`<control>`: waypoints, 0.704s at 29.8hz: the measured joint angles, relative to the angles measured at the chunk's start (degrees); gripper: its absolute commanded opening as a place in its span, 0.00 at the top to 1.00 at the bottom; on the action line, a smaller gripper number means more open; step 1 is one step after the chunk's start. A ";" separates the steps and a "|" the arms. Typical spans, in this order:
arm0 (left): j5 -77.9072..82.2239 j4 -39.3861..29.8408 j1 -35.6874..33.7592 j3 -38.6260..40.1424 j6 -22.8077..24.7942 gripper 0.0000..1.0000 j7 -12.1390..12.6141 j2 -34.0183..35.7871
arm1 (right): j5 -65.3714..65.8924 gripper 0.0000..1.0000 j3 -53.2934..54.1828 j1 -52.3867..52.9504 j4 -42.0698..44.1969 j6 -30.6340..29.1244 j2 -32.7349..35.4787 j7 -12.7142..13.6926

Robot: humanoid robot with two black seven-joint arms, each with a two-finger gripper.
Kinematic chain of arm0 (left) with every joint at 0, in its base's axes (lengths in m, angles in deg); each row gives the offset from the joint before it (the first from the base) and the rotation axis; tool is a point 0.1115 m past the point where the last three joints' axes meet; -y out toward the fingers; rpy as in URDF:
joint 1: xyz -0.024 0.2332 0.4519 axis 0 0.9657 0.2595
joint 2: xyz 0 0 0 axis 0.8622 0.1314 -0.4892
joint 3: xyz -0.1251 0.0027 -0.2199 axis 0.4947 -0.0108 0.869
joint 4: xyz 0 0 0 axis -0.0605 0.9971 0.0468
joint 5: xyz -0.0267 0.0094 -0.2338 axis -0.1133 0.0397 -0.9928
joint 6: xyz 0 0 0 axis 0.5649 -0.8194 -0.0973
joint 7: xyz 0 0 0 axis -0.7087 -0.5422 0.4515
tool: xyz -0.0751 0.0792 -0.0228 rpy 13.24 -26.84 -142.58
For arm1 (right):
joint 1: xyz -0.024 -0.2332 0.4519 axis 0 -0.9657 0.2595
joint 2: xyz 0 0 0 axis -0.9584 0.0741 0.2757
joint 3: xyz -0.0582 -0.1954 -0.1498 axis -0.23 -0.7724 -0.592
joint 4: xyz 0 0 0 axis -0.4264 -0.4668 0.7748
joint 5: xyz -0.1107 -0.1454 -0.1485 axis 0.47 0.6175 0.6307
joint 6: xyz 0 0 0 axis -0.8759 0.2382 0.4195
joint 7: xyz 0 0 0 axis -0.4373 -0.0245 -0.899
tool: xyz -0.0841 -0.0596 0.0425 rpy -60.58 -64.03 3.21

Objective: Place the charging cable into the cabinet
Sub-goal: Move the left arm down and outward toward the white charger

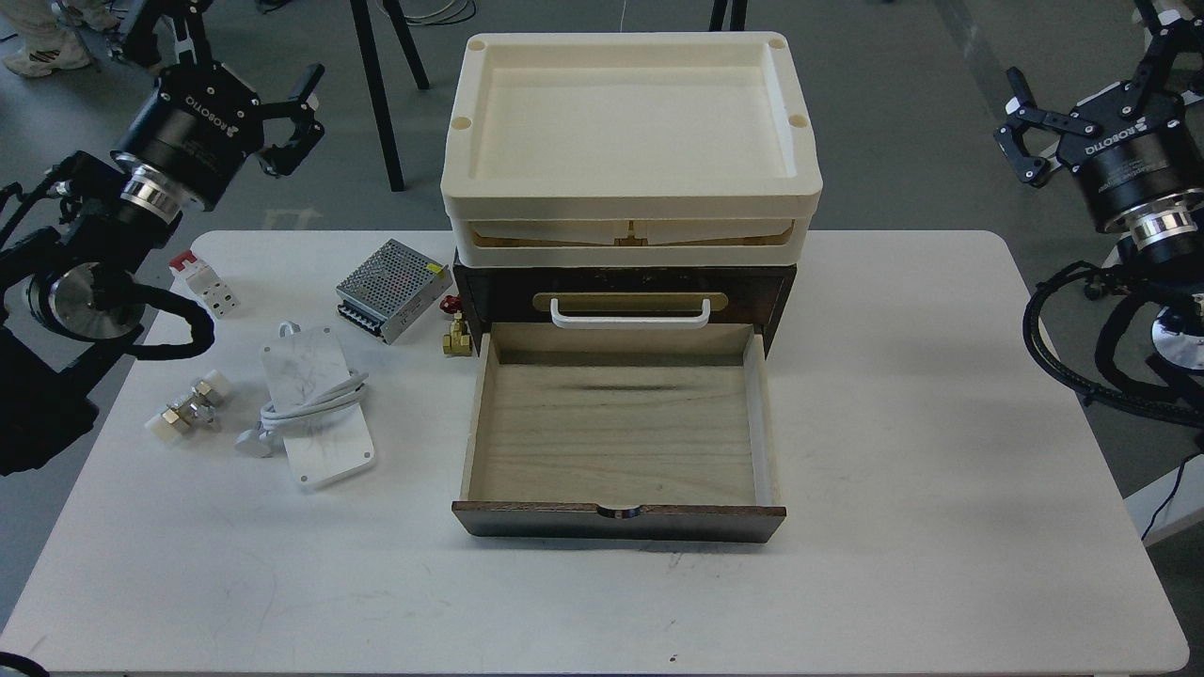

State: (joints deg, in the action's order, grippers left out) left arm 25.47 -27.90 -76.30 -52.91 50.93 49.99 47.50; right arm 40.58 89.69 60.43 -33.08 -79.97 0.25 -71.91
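Observation:
The charging cable (pixel 315 400), a white cord with a round puck end wound around a flat white plate, lies on the table left of the cabinet. The cabinet (pixel 625 291) is a dark brown box in the middle; its pale wood drawer (pixel 621 423) is pulled out toward me and holds nothing. My left gripper (pixel 292 127) hangs above the table's far left corner, open and holding nothing. My right gripper (pixel 1021 127) hovers beyond the far right corner, also open and holding nothing. Both are well away from the cable.
Cream plastic trays (pixel 628 141) are stacked on the cabinet. A perforated metal power-supply box (pixel 390 290), a brass valve (pixel 457 334), a red-and-white block (pixel 202 282) and metal fittings (pixel 188 409) lie around the cable. Bare table (pixel 941 423) stretches right of the drawer.

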 measured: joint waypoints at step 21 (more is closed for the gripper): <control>-1.11 20.07 -3.90 13.29 -0.03 0.00 0.09 -10.61 | -0.09 0.00 0.61 0.20 -0.77 0.00 0.88 0.00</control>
State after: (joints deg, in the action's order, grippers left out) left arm 24.36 -7.83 -80.20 -39.62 50.91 50.07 36.88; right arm 40.49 90.30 60.63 -33.85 -79.97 1.13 -71.91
